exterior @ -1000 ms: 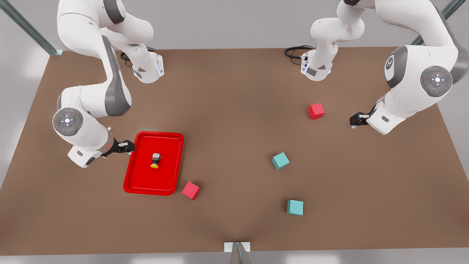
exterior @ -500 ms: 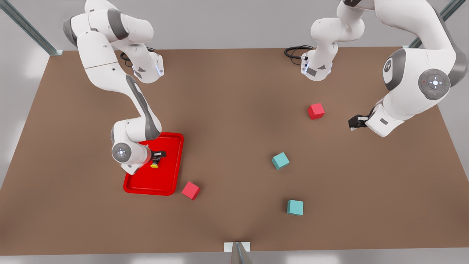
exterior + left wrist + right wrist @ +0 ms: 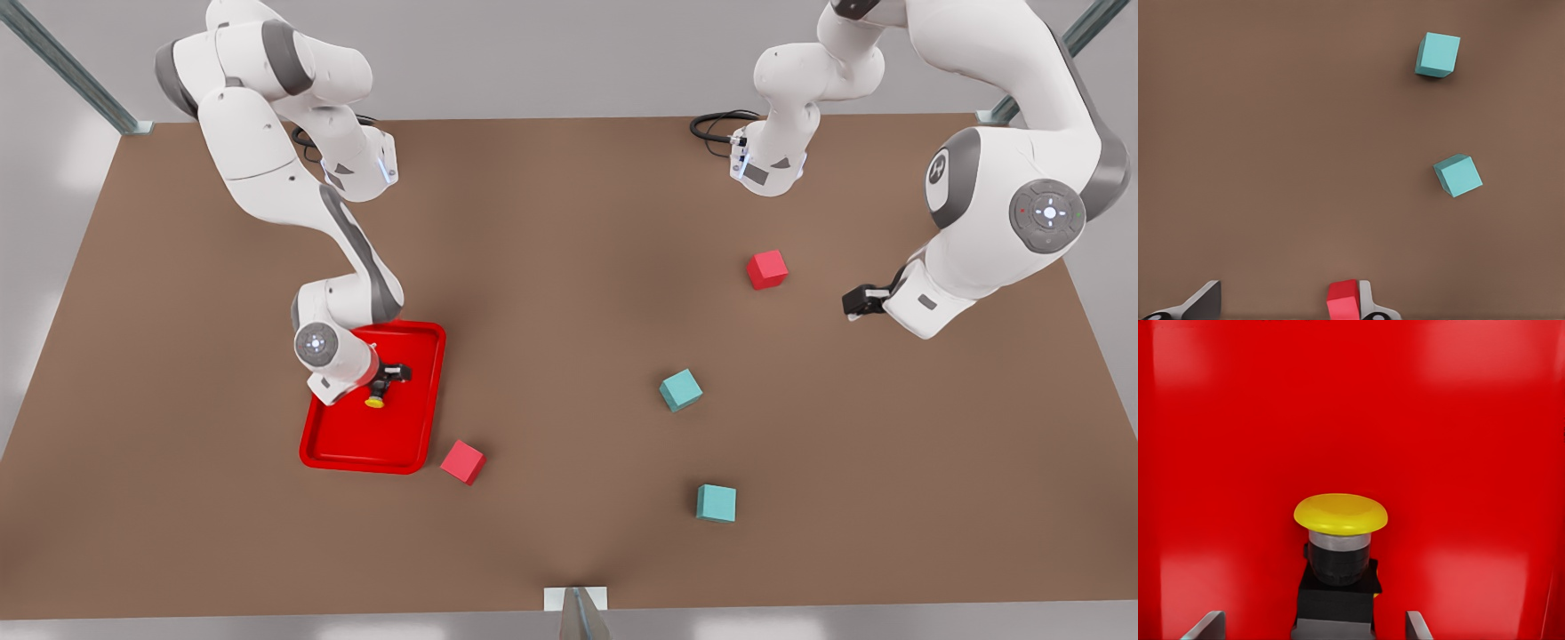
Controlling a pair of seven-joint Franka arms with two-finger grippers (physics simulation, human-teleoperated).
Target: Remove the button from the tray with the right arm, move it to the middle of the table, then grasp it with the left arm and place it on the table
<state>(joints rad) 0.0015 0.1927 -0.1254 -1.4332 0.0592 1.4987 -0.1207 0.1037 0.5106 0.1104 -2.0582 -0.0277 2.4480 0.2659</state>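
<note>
Compared with half a second earlier, the right arm is reaching slightly farther over the tray [image 3: 418,440], its wrist shifted a little toward the front view's right, while the left arm is sitting a touch lower beside the far red cube.

Inside the tray, the button [image 3: 375,400] is lying on its side, its yellow cap pointing toward the near edge of the counter [image 3: 551,267] and its grey body toward the far edge. In the right wrist view the button [image 3: 1340,553] is lying between the two fingertips [image 3: 1205,627] of the right hand [image 3: 388,375], which are standing apart on either side of the body without touching it. The red tray floor [image 3: 1458,453] is spreading out all around it.

On the front view's right, the left hand [image 3: 855,302] is hovering over bare counter, waiting near the far red cube [image 3: 766,268]. Its wrist view is showing its fingertips [image 3: 1201,303] spread apart with nothing between them, that red cube [image 3: 1343,300] just beside one finger, and two teal cubes [image 3: 1437,55] [image 3: 1458,175] farther off.

Another red cube [image 3: 463,462] is sitting just beside the tray's near right corner. The teal cubes [image 3: 680,389] [image 3: 716,502] are lying apart on the right half of the counter.
</note>
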